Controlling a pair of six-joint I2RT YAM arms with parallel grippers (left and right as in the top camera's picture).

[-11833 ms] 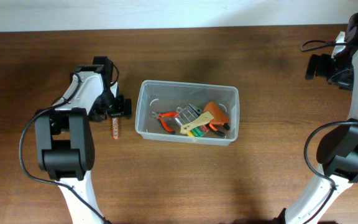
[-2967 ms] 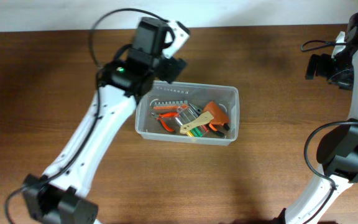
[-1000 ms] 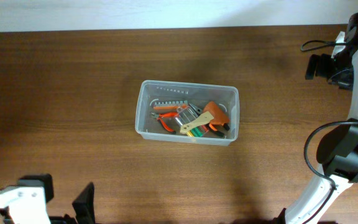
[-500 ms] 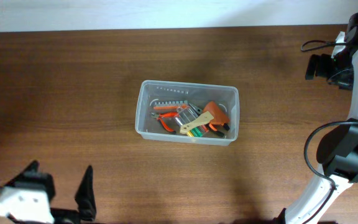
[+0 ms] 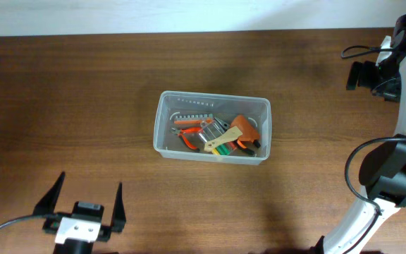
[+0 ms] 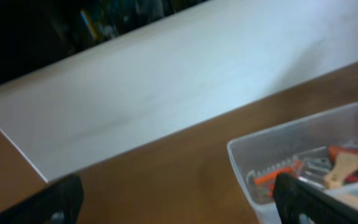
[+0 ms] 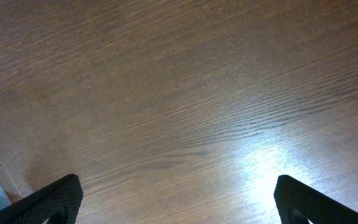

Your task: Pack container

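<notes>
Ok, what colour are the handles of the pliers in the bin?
Orange. The pliers lie inside the container, and the overhead view shows them best.

Table (image 5: 69, 99): brown wood grain, lying beneath and ahead of the left gripper (image 5: 91, 179).
White wall (image 5: 189, 14): runs along the table's far edge, straight ahead of the gripper.
Hand tools: ahead and to the right of the gripper, heaped and touching one another.
- orange-handled pliers (image 5: 187, 134)
- wooden-handled brush (image 5: 229, 135)
- toothed strip (image 5: 193, 117), on the far side of the heap
- green-tipped pieces (image 5: 221, 149), on the near side
</notes>
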